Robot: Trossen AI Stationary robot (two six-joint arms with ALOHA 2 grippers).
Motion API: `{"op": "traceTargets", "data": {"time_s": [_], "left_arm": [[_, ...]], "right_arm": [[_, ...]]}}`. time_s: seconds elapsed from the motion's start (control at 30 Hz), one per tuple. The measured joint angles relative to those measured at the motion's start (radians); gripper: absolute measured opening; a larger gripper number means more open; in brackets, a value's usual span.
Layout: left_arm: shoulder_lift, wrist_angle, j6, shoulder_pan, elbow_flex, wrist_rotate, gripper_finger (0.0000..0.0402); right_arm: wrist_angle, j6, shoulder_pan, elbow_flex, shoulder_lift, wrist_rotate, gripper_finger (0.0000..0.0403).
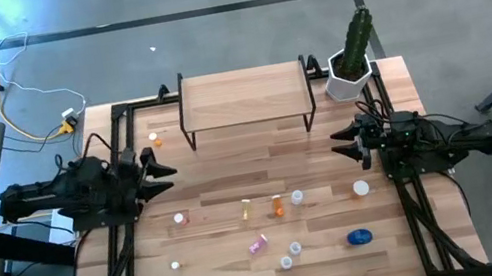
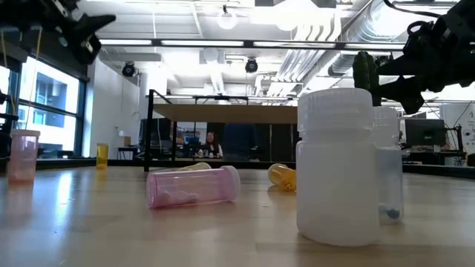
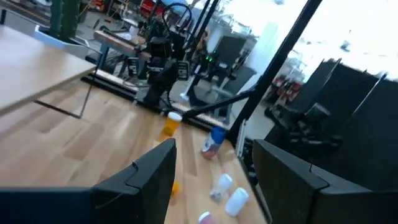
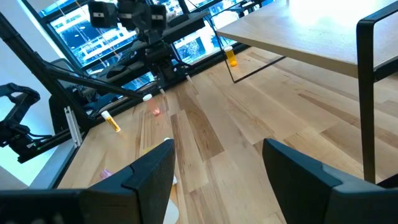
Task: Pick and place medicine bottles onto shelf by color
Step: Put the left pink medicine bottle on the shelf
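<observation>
Nothing picked up yet, shelf (image 1: 242, 86) bare.
Left gripper (image 1: 165, 163) at 9 o'clock, right gripper (image 1: 339, 142) at 3, both open, empty; next, go for bottles (image 1: 279, 209) scattered toward 6.

The shelf (image 1: 242, 88) stands at the table's (image 1: 213, 179) far edge; bottles (image 1: 279, 208) lie scattered before it.
</observation>
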Motion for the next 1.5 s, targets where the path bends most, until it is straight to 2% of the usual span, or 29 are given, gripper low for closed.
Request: {"op": "traceTargets", "data": {"time_s": [0.33, 0.53, 0.73, 1.07, 1.5], "left_arm": [[0.234, -0.371, 0.034, 0.0, 0.275, 0.042, 0.0202], [0.368, -0.516, 0.037, -0.023, 0.373, 0.094, 0.0202], [0.469, -0.624, 0.059, -0.075, 0.386, 0.085, 0.0202], [0.624, -0.749, 0.054, -0.153, 0.386, 0.014, 0.0202], [0.8, -0.786, 0.019, -0.258, 0.385, 0.002, 0.0202]], "right_arm": [[0.0, 0.0, 0.0, 0.0, 0.0, 0.0, 0.0234], [0.0, 0.0, 0.0, 0.0, 0.0, 0.0, 0.0234], [0.0, 0.0, 0.0, 0.0, 0.0, 0.0, 0.0234], [0.0, 0.0, 0.0, 0.0, 0.0, 0.0, 0.0234], [0.0, 0.0, 0.0, 0.0, 0.0, 0.0, 0.0234]]}}
